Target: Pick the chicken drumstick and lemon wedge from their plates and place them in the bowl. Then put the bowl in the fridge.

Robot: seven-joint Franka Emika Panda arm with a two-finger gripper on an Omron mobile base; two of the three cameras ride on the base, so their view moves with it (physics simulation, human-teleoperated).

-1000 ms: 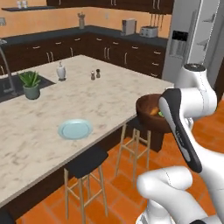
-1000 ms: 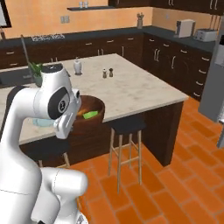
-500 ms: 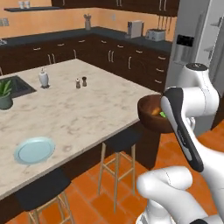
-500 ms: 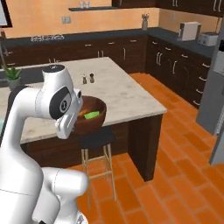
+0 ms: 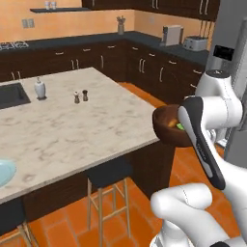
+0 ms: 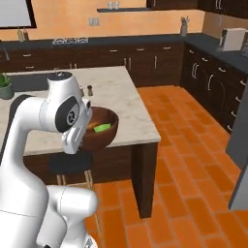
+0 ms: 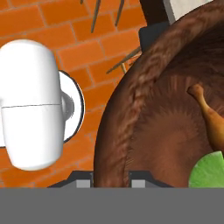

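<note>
Aloft, bowl (image 6: 103, 127) in tool (image 7: 111, 180) grip

I am seeing the bowl (image 5: 167, 126) hanging in the air off the near right corner of the island counter (image 5: 72, 130), clear of its top, with the gripper (image 7: 113, 179) clamped on the bowl's rim at its near side. The chicken drumstick (image 7: 212, 119) and the lemon wedge (image 7: 209, 171) are lying inside the bowl, the wedge just beside the drumstick. A stool (image 5: 107, 188) is standing under the counter's near edge, left of the bowl. On the counter, two shakers (image 5: 80, 96) are standing together toward the far side, a bottle (image 5: 39, 89) left of them. A plate (image 5: 4, 171) is lying at the near left edge. The fridge (image 5: 230, 77) is standing to the right, behind the arm.
</note>
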